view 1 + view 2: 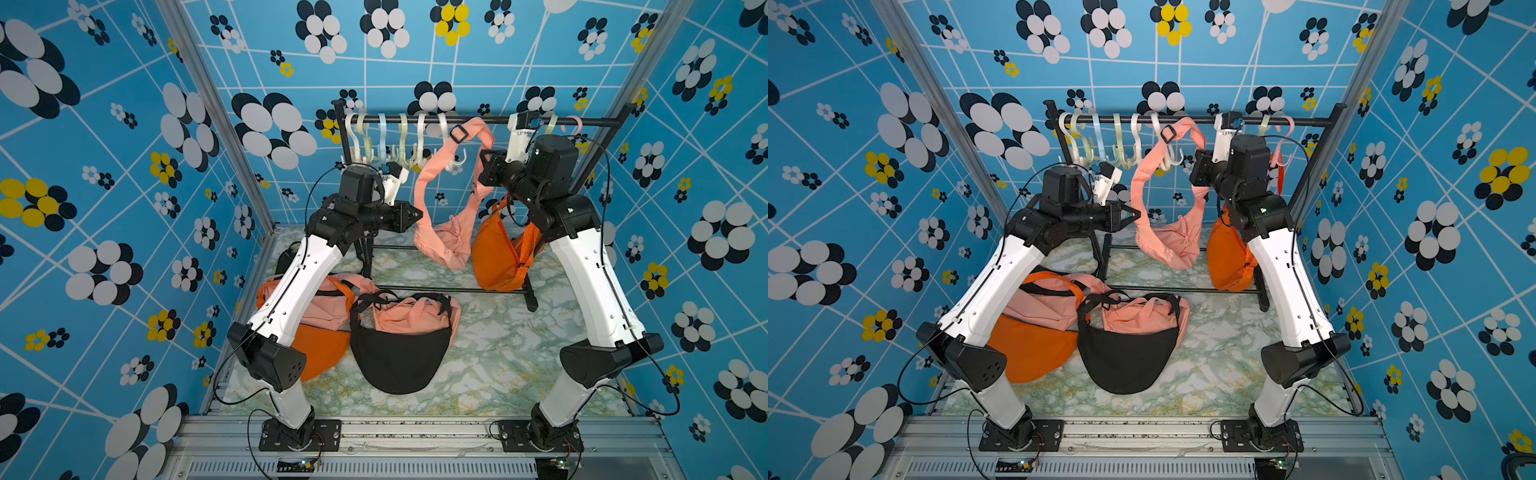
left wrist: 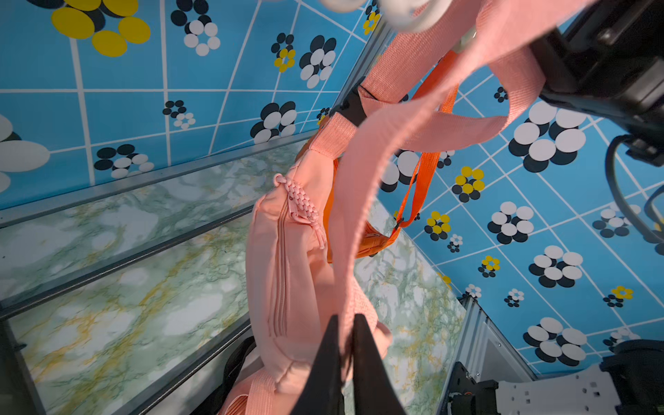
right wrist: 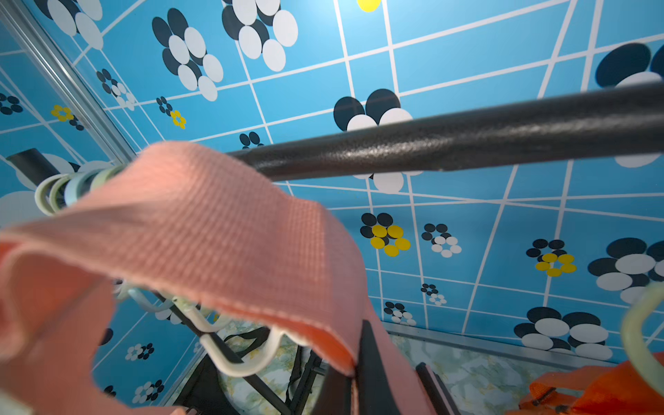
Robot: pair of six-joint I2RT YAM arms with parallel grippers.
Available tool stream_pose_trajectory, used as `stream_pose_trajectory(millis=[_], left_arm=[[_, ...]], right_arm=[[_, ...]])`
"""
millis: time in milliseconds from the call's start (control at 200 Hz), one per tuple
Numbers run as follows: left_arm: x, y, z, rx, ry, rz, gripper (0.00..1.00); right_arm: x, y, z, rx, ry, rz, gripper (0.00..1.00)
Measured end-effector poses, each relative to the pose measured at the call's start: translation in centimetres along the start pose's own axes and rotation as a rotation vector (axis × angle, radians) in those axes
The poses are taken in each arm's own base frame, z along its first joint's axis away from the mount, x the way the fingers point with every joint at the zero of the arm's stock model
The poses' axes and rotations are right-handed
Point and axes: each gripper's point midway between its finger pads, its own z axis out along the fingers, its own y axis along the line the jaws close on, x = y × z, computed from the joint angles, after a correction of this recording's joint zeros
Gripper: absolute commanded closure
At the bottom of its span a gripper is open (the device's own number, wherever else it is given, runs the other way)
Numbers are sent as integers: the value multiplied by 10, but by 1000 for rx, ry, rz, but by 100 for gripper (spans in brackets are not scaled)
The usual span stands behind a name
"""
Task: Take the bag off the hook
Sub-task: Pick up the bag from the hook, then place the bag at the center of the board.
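Two closed grippers on one peach-pink fabric belt bag (image 1: 446, 245), slung by its woven pink strap (image 1: 428, 183) below the black metal rail (image 1: 415, 119) at twelve o'clock on the green-marbled table (image 1: 498, 353). Left gripper (image 2: 345, 318): pinched shut on the strap low down, at nine o'clock of the pouch. Right gripper (image 3: 355, 359): clamped equally tight on the strap's top bend, at one o'clock of the pouch, just under the rail. Appears to ride above the curved white plastic hook (image 3: 244, 359), touching or not impossible to tell.

To do the step well: raise the top bend a little, then draw it toward six o'clock, clear of the hook's upturned tip. Bring the lower pinch along, keeping the webbing slack and away from the neighbouring hooks and the hanging orange fabric bag (image 1: 494, 257) at three o'clock. Spare the rail any knock.

From the right wrist: shows the hook's tip just beneath the strap's edge, barely legible in both top views. From the left wrist: shows the thin pinch on the webbing and the braided zip pull (image 2: 300, 201). From above alone: takes in the heap of black, pink and orange bags (image 1: 399, 357) at six o'clock.
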Motion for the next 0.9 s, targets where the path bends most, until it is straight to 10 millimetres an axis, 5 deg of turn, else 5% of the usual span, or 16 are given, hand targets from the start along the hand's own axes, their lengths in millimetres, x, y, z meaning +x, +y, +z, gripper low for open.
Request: stream_pose_trajectory(millis=[345,580,650,750,765,900], left_arm=[[-18,-21,-12,58,-47,27,86],[-1,-24,-33,36,-35,28,84],[4,-27,-42,28,-38,33,71],[12,-32,-52,31,-36,44,17],[13,-32,-52,31,-34,43,1],[30,-32,-49,33,16,41,1]], right_arm=[[32,-12,-2,49,96,-44,100],[40,-3,-56,43,114,-73,100],[33,8,-74,14,91,-83,100],[20,21,-97,-30,53,-85,100],[18,23,-100,-38,47,-84,100],[8,32,-116,-83,20,-63,100]])
